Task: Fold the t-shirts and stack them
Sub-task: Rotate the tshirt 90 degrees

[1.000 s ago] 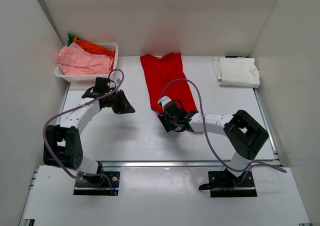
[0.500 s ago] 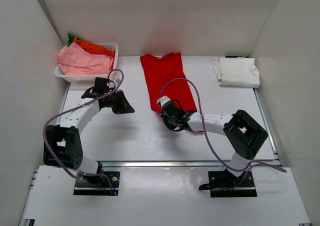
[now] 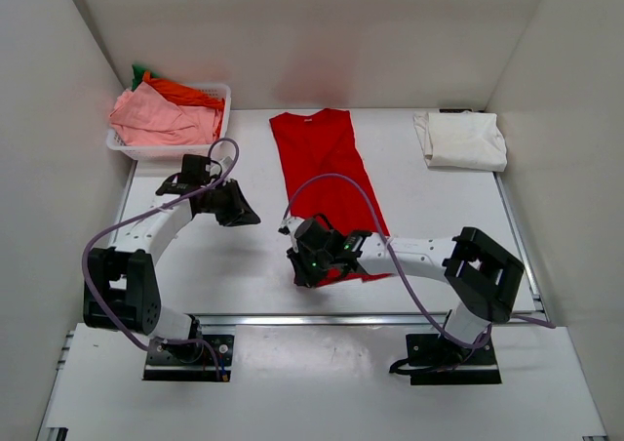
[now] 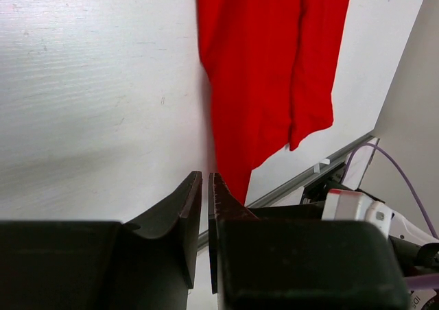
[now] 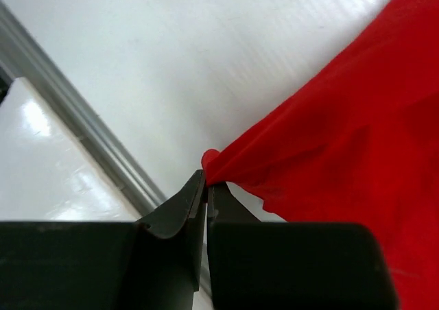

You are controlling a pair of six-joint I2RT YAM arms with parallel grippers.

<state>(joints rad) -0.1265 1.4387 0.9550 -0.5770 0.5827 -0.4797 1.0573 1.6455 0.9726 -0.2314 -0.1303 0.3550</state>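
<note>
One folded, several waiting.
Cream-white t-shirt is lying folded at two o'clock; right hand is pinching the red t-shirt hem; left hand is hovering nearly closed, empty; basket is holding more.

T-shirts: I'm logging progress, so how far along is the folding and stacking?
Done: the white shirt lies folded at the far right. In hand: the right gripper is shut on the red shirt at its near hem. Left: the pink, orange and green shirts in the basket.
</note>
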